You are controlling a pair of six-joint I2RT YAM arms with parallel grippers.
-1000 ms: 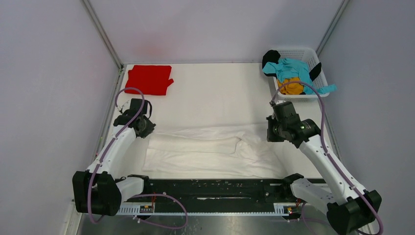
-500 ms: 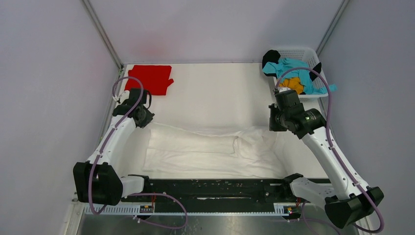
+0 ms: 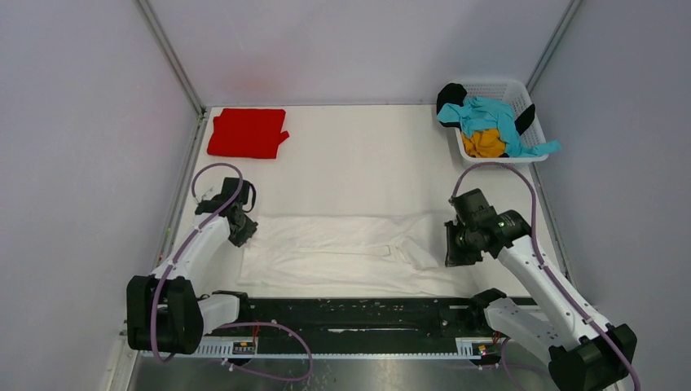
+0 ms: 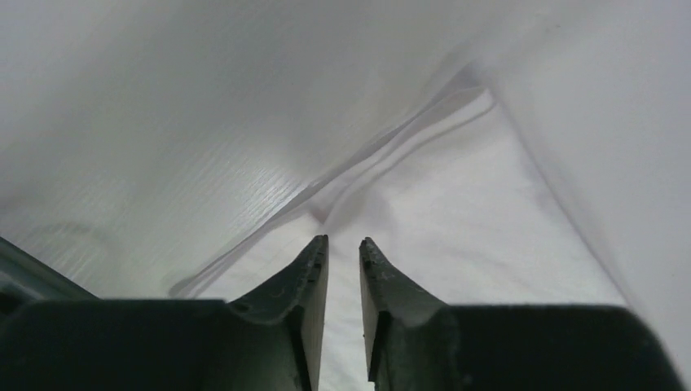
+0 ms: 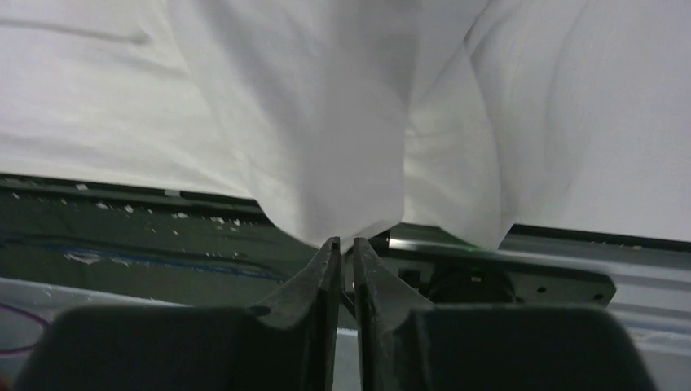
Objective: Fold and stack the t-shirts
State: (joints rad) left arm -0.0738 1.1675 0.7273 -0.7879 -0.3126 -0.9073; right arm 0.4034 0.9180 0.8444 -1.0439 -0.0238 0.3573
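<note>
White t-shirt [image 3: 342,252] on near tabletop [image 3: 367,171], now a flatter, narrower band than half a second ago: far edge brought down toward the near side, fold nearly laid. Left hand [image 4: 342,244] slightly parted, nothing seen between, hem just beyond tips. Right hand [image 5: 345,242] slightly parted, letting go of the cloth at its tips; grips legible only from wrist views. Red t-shirt [image 3: 247,132] folded, far left corner.

A plain white t-shirt [image 3: 342,252] lies at six o'clock on a white table [image 3: 358,163], almost the same shade. At eleven o'clock is a plain bright red t-shirt [image 3: 247,132]. At one o'clock a white lattice basket [image 3: 495,85] holds a teal shirt [image 3: 489,114], an orange shirt [image 3: 485,144] and a black shirt [image 3: 450,96]. The left arm [image 3: 195,248] and right arm [image 3: 538,273] are white with black joints and purple cables [image 3: 489,166].
</note>
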